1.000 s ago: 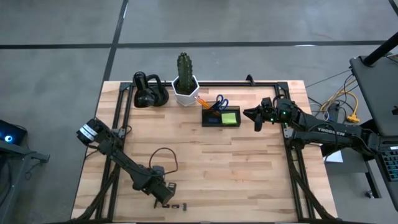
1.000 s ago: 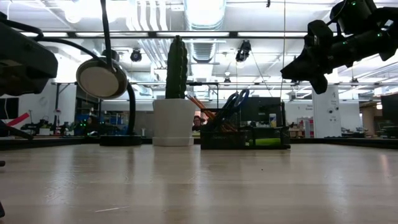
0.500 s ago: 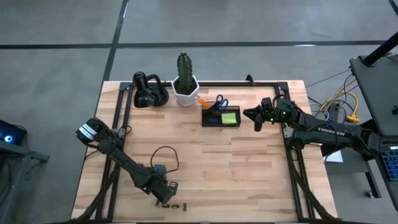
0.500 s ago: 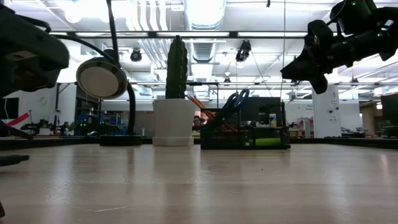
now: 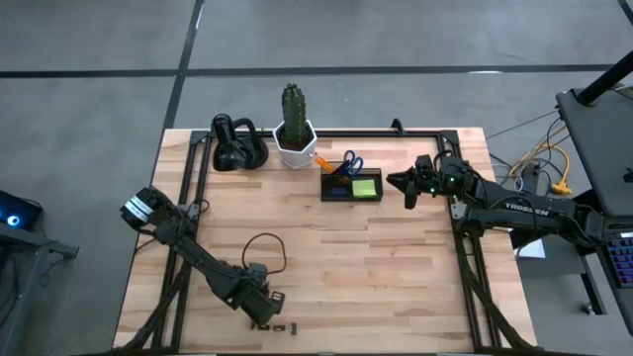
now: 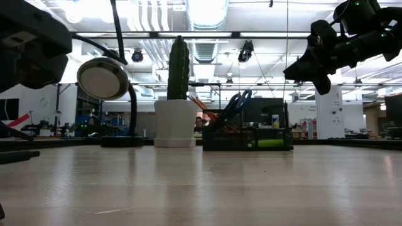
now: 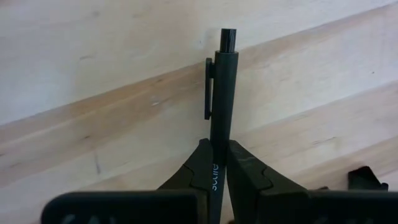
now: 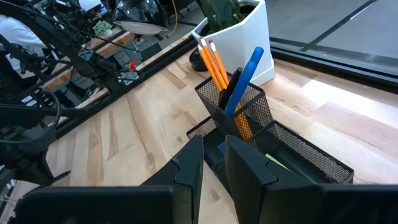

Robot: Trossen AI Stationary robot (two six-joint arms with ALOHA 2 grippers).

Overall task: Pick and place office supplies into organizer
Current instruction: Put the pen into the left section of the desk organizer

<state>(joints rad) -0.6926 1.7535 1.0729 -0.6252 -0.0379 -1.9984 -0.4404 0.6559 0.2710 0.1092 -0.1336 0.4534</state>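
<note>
The left claw [image 7: 216, 163] sits low at the near edge of the table [image 5: 396, 267], its 2 fingers [image 7: 242, 171] pinched tight on a dark pen [image 7: 221, 99]. Over the last second the fingers have finished closing and the arm has risen a little in the low view, so the pen looks gripped and ready to lift. Beside this claw, a few small black clips [image 5: 282, 325] lie on the wood. Well away, at the far side, stands the organizer [image 5: 352, 187], with scissors [image 5: 349, 162], pencils [image 8: 211, 59] and a green note pad [image 5: 366, 187] in it. The right claw [image 5: 408, 188] hovers just beside the organizer, unmoved, fingers narrowly apart and holding nothing.
</note>
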